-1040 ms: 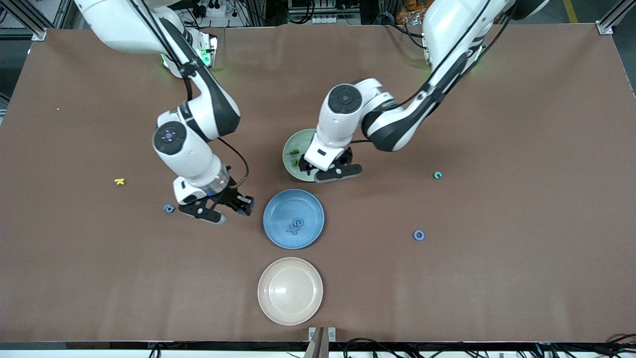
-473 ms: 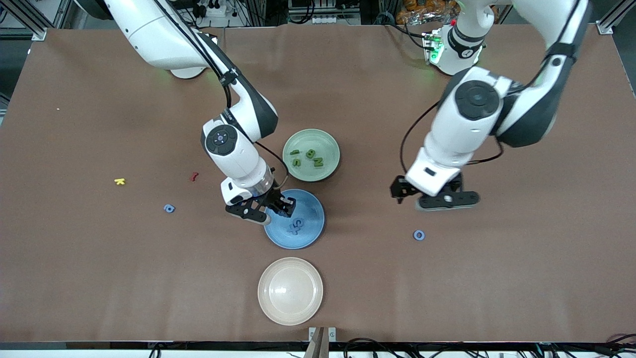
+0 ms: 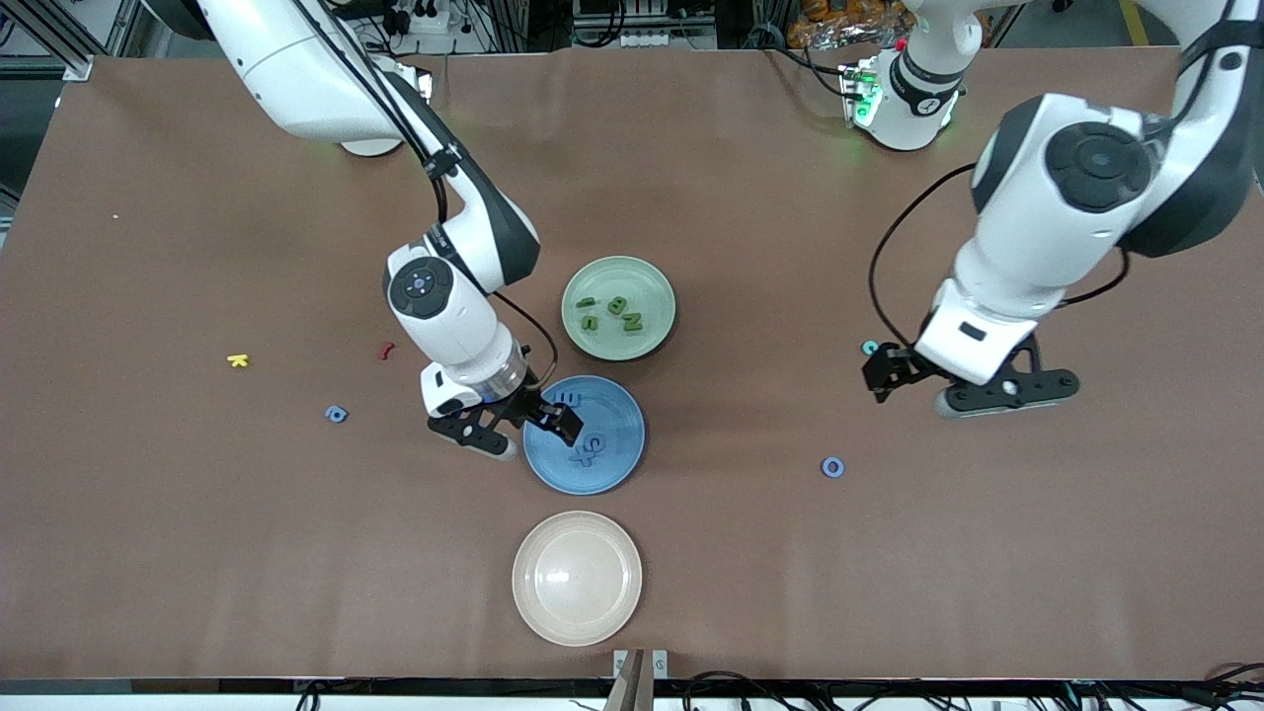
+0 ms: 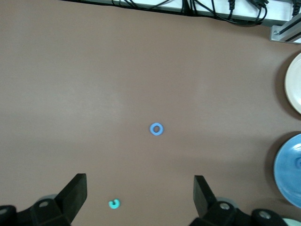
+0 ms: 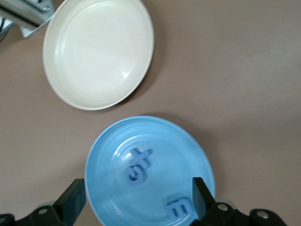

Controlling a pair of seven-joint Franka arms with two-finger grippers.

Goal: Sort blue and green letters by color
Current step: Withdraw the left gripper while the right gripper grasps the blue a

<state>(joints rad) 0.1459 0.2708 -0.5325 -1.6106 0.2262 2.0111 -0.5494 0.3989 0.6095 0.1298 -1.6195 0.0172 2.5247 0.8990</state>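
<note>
Brown table [image 3: 148, 543], three plates [image 3: 578, 632]

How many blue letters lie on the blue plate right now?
3, all on the blue plate: a blue E at the rim nearest the green plate, and two overlapping blue letters near the middle. The right tool may hide more.

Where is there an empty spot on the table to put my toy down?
The cream plate holds nothing, and bare table stretches on both sides of it toward each arm's end. It is crowded in the middle: the blue plate with blue letters under the open right gripper, and the green plate with green letters.
</note>
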